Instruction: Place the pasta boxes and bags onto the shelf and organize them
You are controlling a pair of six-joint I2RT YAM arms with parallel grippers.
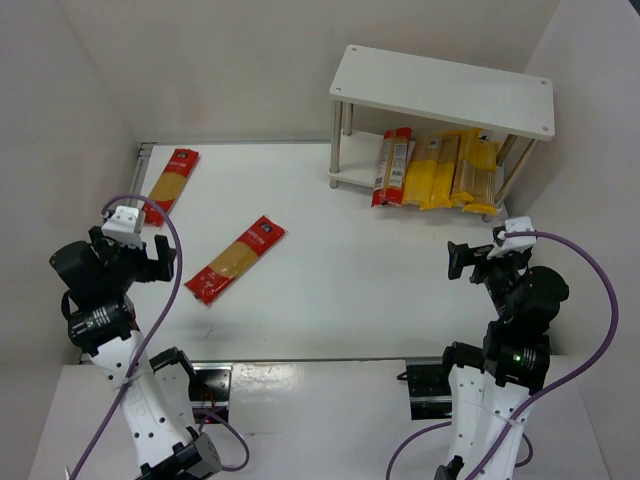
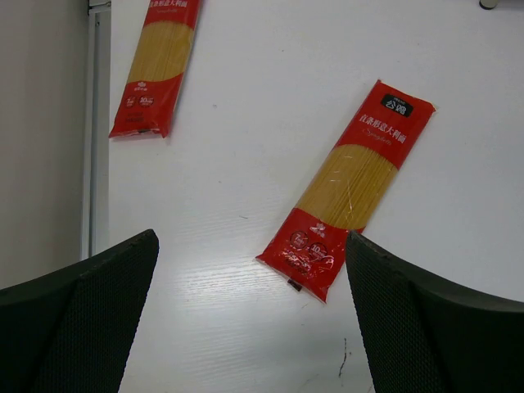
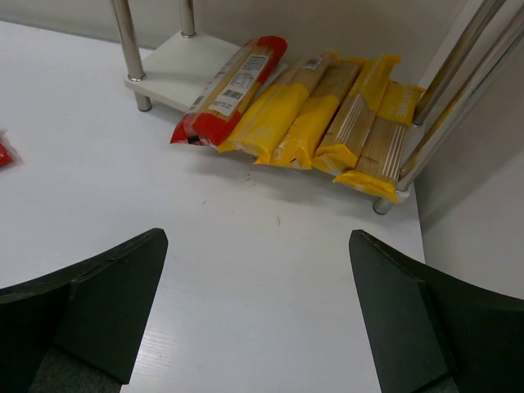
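Note:
Two red-ended spaghetti packs lie flat on the white table: one diagonal in the middle left (image 1: 236, 259) (image 2: 348, 184), one at the far left edge (image 1: 171, 184) (image 2: 160, 61). The white shelf (image 1: 445, 90) stands at the back right. Its lower tier (image 3: 176, 70) holds one red-ended pack (image 1: 393, 167) (image 3: 233, 86) and several yellow packs (image 1: 450, 170) (image 3: 327, 115), whose near ends overhang the front. My left gripper (image 1: 158, 252) (image 2: 252, 246) is open and empty, above the near end of the middle pack. My right gripper (image 1: 462, 260) (image 3: 258, 241) is open and empty, in front of the shelf.
White walls enclose the table on the left, back and right. A metal rail (image 1: 143, 160) (image 2: 97, 123) runs along the table's left edge. The shelf's thin silver legs (image 3: 129, 49) stand at its corners. The shelf's top board is bare.

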